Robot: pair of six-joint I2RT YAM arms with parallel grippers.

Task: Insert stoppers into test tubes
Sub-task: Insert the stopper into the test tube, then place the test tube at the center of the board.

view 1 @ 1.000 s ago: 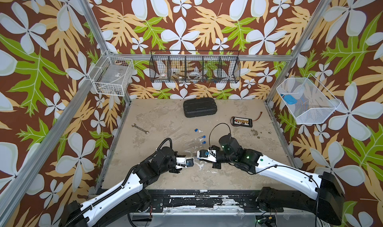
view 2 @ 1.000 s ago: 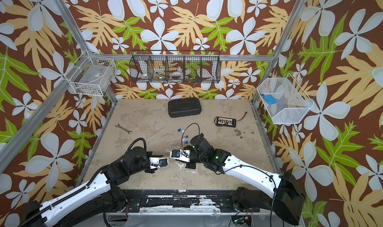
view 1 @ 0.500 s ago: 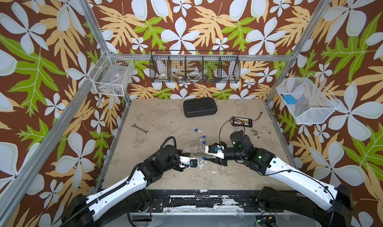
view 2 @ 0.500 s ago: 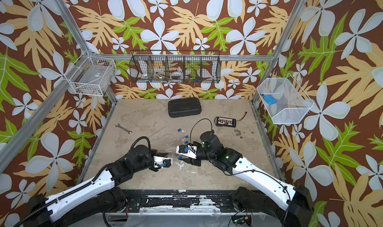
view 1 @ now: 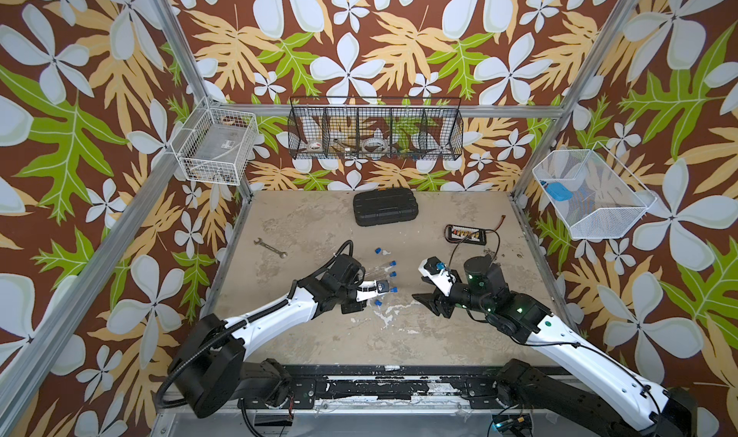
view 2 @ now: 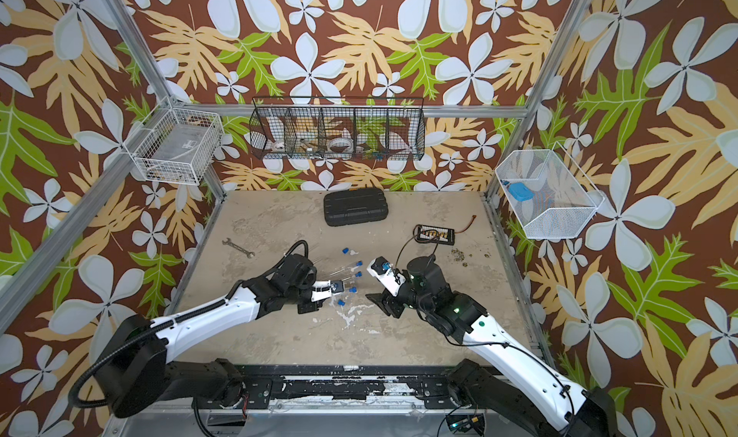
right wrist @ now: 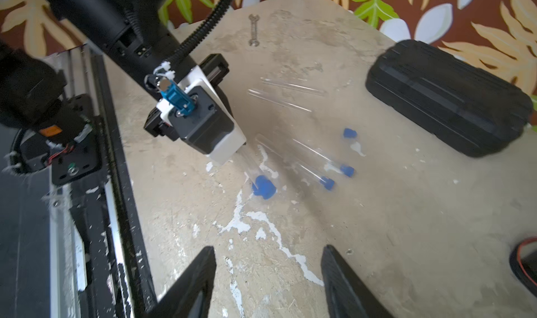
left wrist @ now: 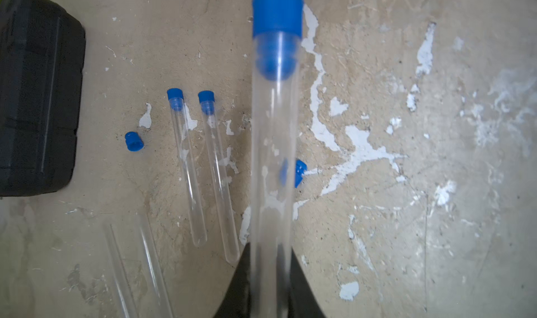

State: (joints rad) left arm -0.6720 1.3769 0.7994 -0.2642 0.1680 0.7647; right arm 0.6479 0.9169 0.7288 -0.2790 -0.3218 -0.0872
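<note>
Left wrist view shows a smooth, clear, straight test tube (left wrist: 273, 156), plugged by a matte blue cylindrical stopper (left wrist: 277, 11), clamped in the left claw (left wrist: 270, 273) over the scuffed, paint-flecked tabletop (left wrist: 406, 214) nearer its front edge, while the right claw (right wrist: 268, 249) hangs spread and empty.

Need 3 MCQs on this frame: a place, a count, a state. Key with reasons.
1. Where is the black case? A) back of the table B) in a wire basket C) front edge
2. How many tubes lying on the table are stoppered? A) none B) two C) four
3. Right gripper: A) shut on a stopper B) shut on a tube C) open, empty

1 A: near the back wall. 2 B: two lying tubes carry blue stoppers, two are bare. 3 C: jaws apart, nothing between.
</note>
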